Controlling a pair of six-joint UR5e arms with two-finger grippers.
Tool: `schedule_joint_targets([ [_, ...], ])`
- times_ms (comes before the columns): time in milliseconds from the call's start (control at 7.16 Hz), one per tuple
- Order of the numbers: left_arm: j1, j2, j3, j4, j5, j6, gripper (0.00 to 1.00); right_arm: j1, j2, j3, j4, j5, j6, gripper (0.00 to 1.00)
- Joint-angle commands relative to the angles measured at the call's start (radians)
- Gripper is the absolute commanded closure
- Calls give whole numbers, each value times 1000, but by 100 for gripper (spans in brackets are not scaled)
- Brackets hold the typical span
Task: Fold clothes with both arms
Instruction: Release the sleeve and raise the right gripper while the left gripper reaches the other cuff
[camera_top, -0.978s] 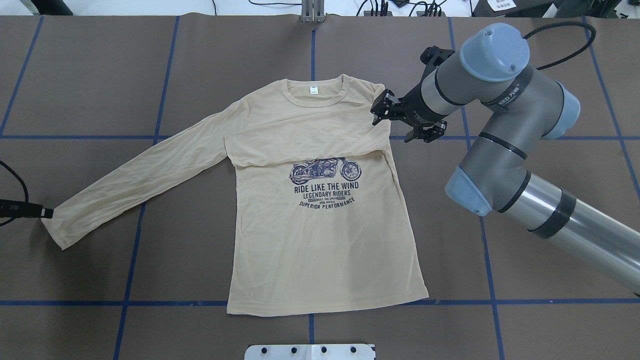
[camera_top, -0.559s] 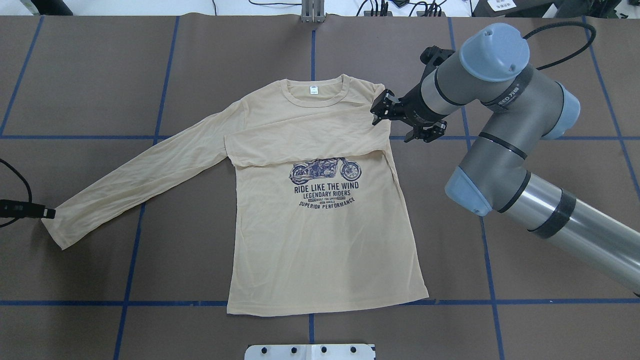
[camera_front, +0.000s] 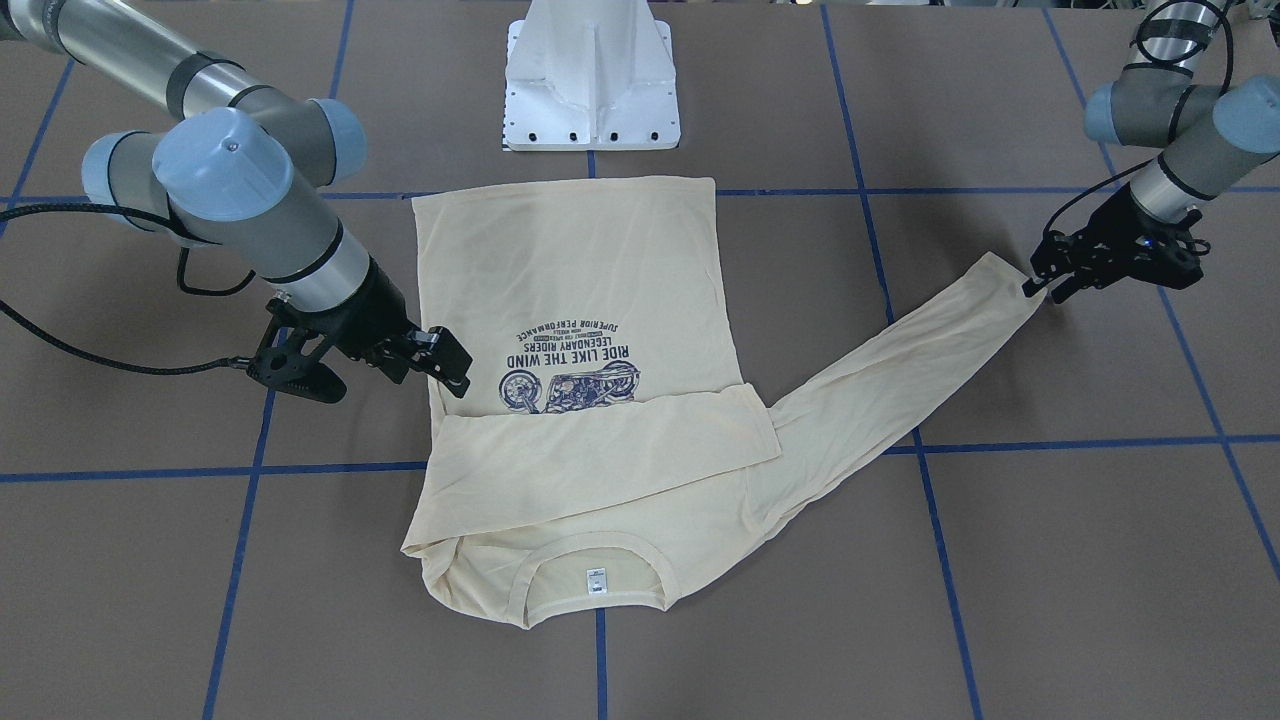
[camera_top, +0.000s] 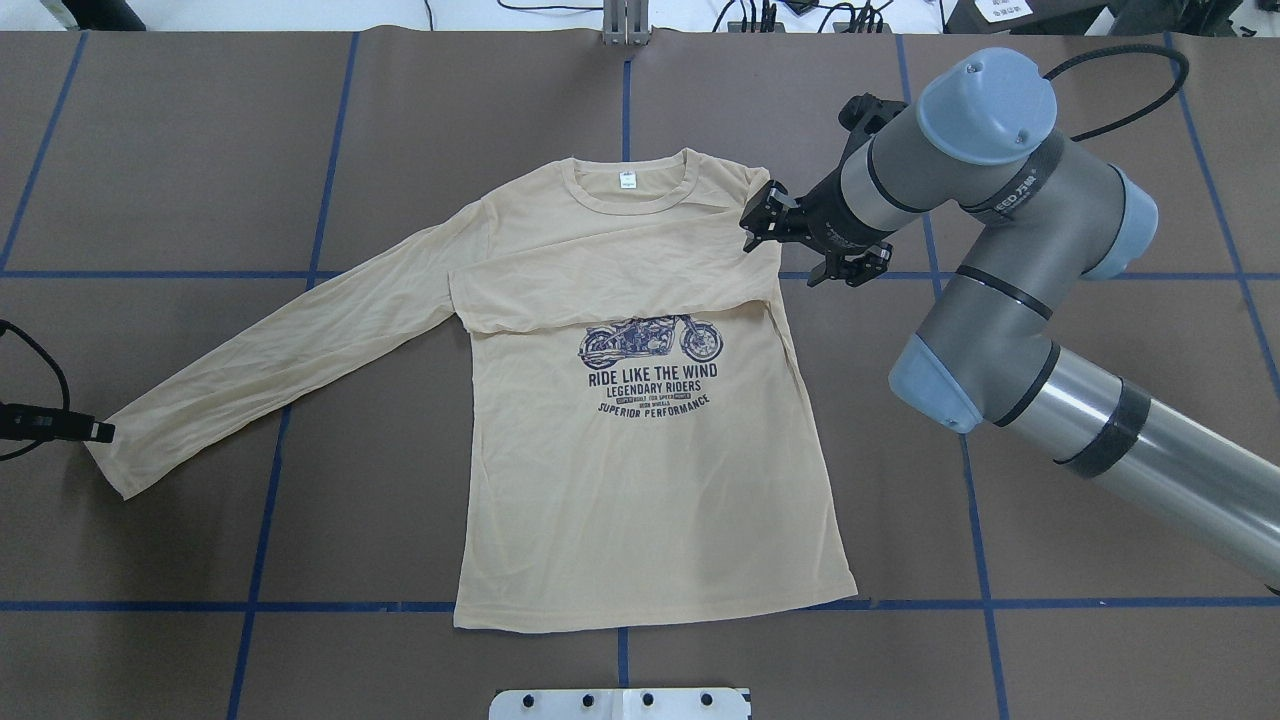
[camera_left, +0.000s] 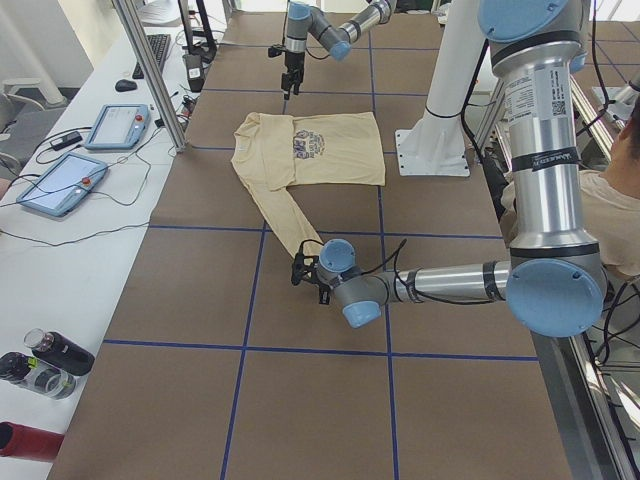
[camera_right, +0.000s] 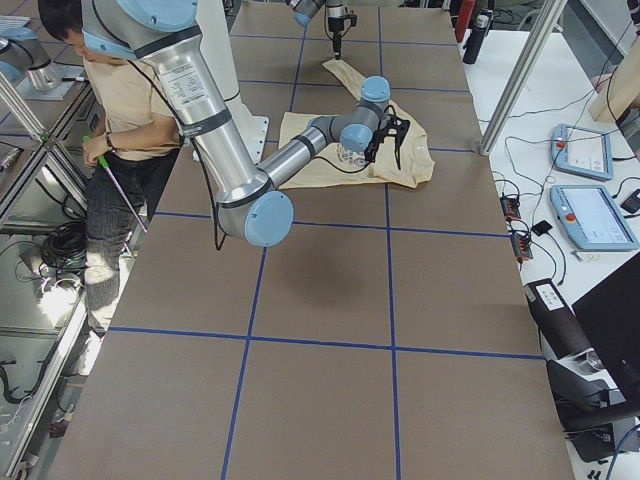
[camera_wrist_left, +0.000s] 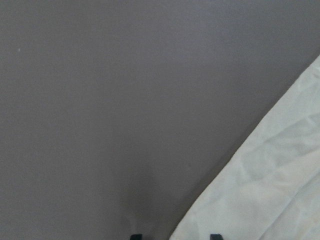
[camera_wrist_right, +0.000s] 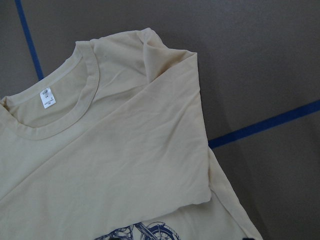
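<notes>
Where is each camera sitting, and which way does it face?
Front-facing: across the table, looking back and down; T-shirt, left tool, right tool.
Overhead: above, behind, looking forward; right arm, left tool.
Exterior left: table end, left arm near.
Exterior right: opposite end, right arm near.
Left wrist: down at a sleeve; fingertips.
Right wrist: down at the collar.
All share the T-shirt.
</notes>
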Motion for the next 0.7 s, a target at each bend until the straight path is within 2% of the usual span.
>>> schedule_joint_targets([
  [0,5,0,-1,0,0,-1,59,-1,2,-1,0,-1,0,14],
  [140,6,0,-1,0,0,-3,98,-1,2,1,0,-2,1,14],
  [419,5,9,-12,-2,-2,-1,100,-1,0,1,0,0,2,14],
  [559,3,12,-52,-2,-14,-3,100,2,0,2,0,5,2,14],
])
